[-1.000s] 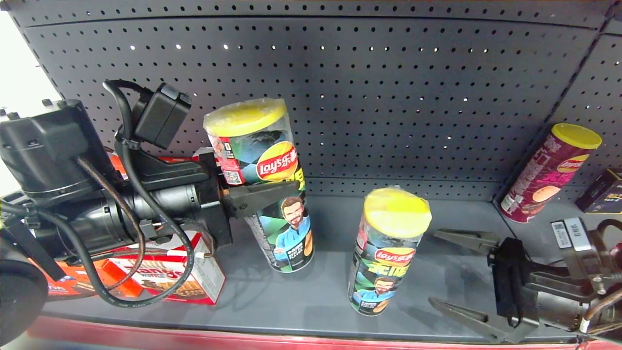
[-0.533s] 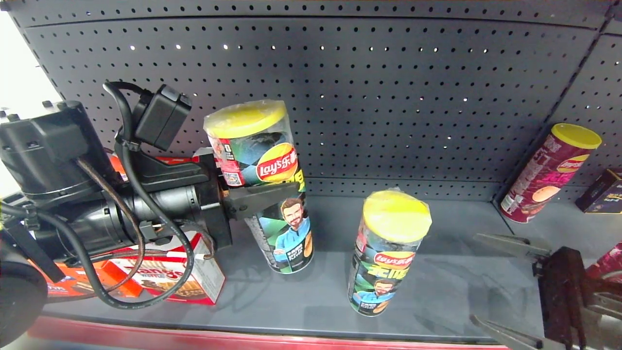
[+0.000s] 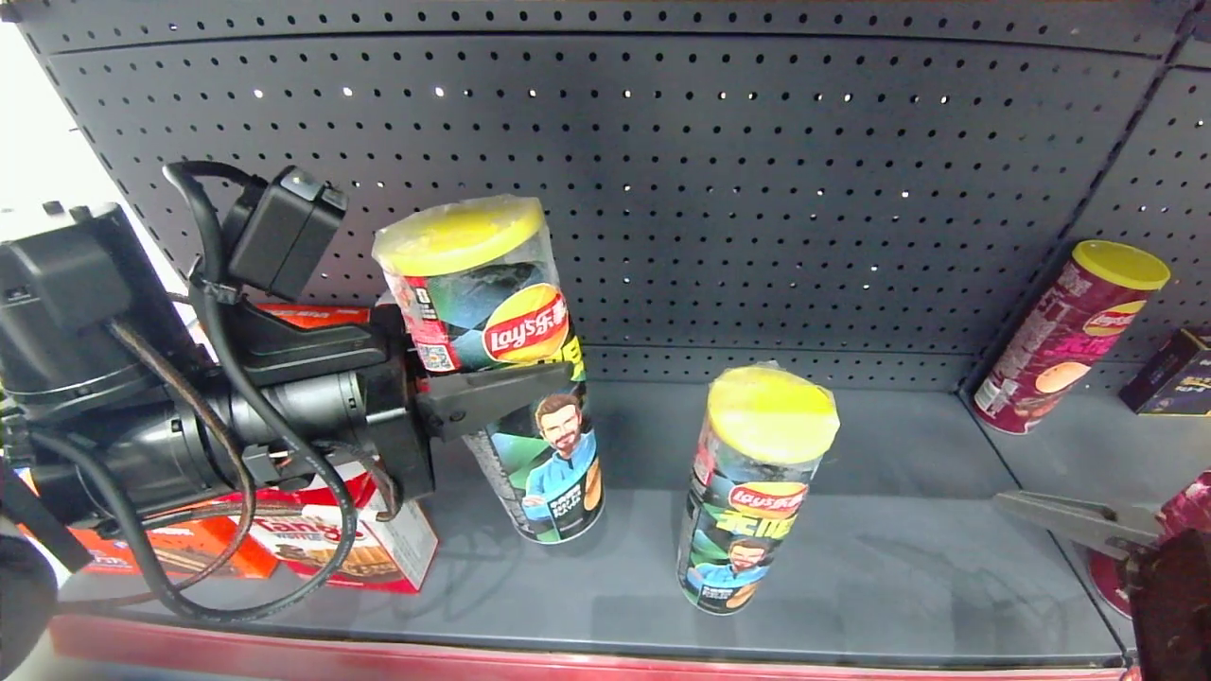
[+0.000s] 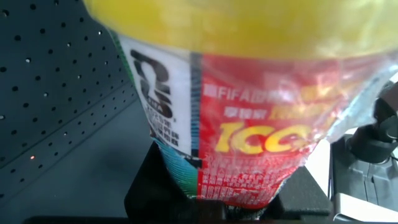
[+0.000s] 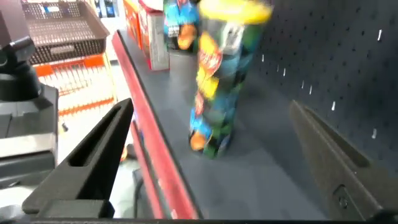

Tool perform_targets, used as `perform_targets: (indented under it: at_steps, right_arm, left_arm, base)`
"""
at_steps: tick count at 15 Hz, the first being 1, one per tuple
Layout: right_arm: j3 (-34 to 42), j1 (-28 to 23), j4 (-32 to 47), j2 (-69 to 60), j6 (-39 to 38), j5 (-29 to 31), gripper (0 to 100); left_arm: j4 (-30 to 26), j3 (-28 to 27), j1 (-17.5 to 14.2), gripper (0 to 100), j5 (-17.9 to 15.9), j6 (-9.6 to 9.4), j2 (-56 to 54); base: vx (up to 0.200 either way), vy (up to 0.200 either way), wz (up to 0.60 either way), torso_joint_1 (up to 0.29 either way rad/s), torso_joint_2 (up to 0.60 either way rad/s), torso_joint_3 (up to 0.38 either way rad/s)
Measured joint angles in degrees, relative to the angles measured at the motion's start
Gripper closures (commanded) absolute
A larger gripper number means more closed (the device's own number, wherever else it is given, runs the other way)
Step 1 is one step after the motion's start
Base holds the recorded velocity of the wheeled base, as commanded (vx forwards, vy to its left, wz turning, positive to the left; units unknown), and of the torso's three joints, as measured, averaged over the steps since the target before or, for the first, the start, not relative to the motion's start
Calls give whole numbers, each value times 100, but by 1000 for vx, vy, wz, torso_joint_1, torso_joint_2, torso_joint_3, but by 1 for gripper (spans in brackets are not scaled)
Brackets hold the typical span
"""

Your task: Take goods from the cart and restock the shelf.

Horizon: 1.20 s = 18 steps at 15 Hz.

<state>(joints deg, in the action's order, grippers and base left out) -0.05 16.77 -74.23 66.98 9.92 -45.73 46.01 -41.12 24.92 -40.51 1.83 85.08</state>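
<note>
Chip can (image 3: 478, 284) within left gripper (image 3: 497, 364)

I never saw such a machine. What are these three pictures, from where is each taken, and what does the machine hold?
This is a robot with two arms, each ending in a gripper, a claw with two fingers. The large picture comes from a camera on its head, looking down at a store shelf. The other two come from cameras on its wrists. The left gripper is shut on a chip can; the left wrist camera sees that can very close. The right gripper is open and empty; its camera looks along the shelf at a second chip can, standing free. Biscuit boxes lie at the left; a purple can is farther right.
</note>
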Motion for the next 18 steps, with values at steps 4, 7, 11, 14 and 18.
perform_targets:
  at_steps: [4,7,11,14,18]
  right_arm:
    - [5,-413,3039,-1596,-2,347,0]
    - [-11,-553,5299,-3677,-139,728,0]
    - [-39,-655,6660,-5687,-733,3337,0]
    - [-22,-705,7264,-6020,-1041,5259,0]
    - [-11,-728,7416,-6078,-1115,5108,0]
  left_arm:
    - [9,9,16,100,-7,0,-62]
    - [11,-24,22,100,-9,0,-57]
    - [13,27,5,100,0,-2,-68]
    - [13,72,-4,100,-2,0,-85]
    - [13,72,-33,100,-2,5,-96]
  base:
    - [0,0,0,0,0,0]
    - [0,0,0,0,0,0]
    - [0,0,0,0,0,0]
    - [0,0,0,0,0,0]
    - [0,0,0,0,0,0]
